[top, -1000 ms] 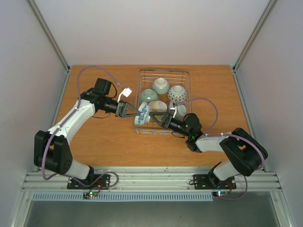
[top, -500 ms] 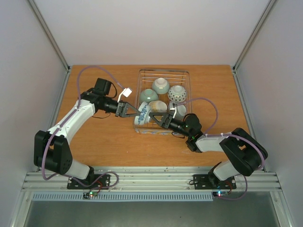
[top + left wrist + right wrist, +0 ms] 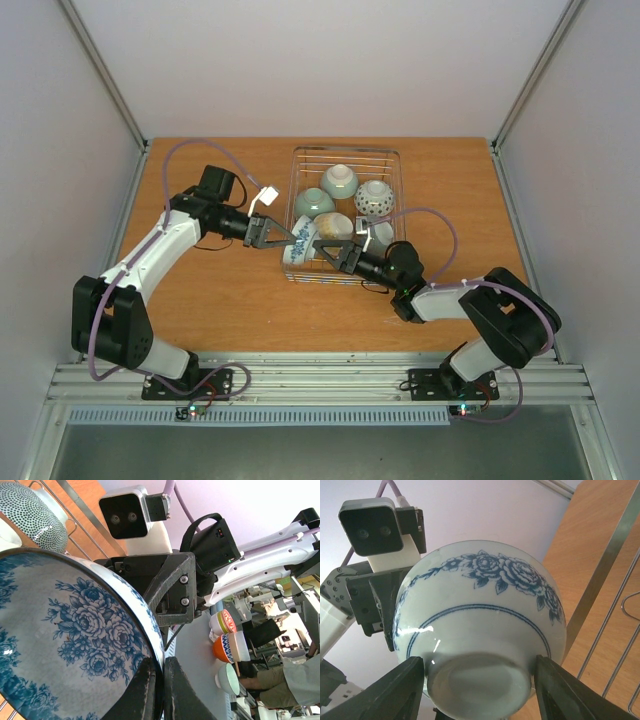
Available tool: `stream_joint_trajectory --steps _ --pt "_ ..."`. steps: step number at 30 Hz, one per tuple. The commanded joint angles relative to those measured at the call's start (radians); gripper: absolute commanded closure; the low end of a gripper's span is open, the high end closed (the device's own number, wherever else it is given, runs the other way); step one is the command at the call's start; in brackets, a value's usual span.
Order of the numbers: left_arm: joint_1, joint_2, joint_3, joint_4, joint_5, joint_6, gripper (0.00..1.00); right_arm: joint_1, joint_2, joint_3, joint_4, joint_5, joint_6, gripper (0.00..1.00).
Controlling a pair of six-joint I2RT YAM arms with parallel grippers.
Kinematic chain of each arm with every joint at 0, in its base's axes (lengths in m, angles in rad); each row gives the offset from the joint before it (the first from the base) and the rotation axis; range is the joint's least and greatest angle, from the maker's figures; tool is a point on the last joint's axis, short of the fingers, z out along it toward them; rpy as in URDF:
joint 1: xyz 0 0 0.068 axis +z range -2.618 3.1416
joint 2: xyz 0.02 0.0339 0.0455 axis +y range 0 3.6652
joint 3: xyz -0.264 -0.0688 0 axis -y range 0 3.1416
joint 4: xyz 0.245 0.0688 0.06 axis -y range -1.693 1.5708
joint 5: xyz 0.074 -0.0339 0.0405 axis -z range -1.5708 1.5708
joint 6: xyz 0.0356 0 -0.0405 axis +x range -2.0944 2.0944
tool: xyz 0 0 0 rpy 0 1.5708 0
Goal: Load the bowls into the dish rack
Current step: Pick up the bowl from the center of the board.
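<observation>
A white bowl with blue roses (image 3: 300, 243) hangs tilted at the near left corner of the wire dish rack (image 3: 345, 150). My left gripper (image 3: 285, 237) is shut on its rim (image 3: 161, 667), one finger inside and one outside the bowl (image 3: 75, 630). From the right, my right gripper (image 3: 330, 252) stands open around the bowl's foot (image 3: 479, 665), with a finger close on each side of the bowl (image 3: 480, 595). Two celadon bowls (image 3: 339, 181) (image 3: 313, 204), a dotted bowl (image 3: 374, 198) and a cream bowl (image 3: 334, 226) sit in the rack.
Bare wooden table (image 3: 220, 290) lies left of and in front of the rack. Grey walls and metal posts enclose the table on three sides. Rack wires (image 3: 615, 540) run close to the right of the held bowl. A celadon bowl (image 3: 30, 515) lies just behind it.
My right gripper has crept a little left toward the bowl's foot and its jaws have narrowed slightly. The left arm and the bowl have stayed put.
</observation>
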Motion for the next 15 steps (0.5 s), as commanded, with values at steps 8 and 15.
stream_joint_trajectory --steps 8,15 --pt "-0.003 -0.004 0.017 0.03 0.054 0.027 1.0 0.021 0.015 -0.006 0.095 -0.03 0.002 0.61" --pt "-0.003 -0.002 0.017 0.03 0.053 0.028 0.99 0.021 0.01 -0.008 0.096 -0.033 0.001 0.74"
